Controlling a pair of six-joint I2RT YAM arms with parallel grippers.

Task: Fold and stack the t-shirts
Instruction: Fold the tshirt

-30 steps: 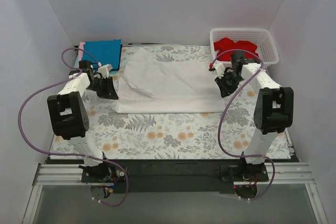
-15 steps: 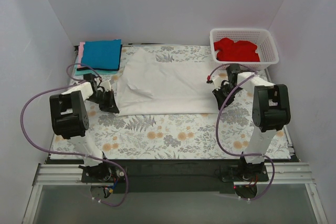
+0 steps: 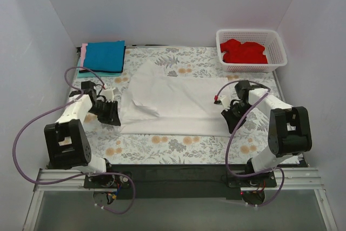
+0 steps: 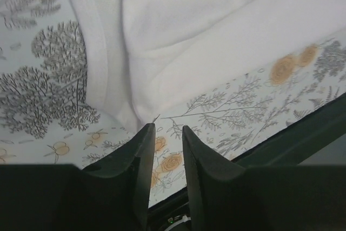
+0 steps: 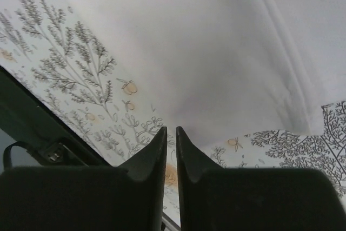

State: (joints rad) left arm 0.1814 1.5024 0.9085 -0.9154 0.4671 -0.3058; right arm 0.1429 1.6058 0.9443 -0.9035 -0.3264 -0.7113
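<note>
Now: left end effector is just at a near corner of white t-shirt; right end effector, fingers almost together, grips the other. Shirt flat on bench.

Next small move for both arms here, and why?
Probably lift both near corners slightly together to start the fold. The left end effector and right end effector sit at the near corners of the spread-out white t-shirt; the right looks shut on it, the left's grip is unclear.

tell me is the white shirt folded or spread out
Mostly spread: the white t-shirt lies broad and flat on the table cloth, far wider than the folded blue t-shirt.
</note>
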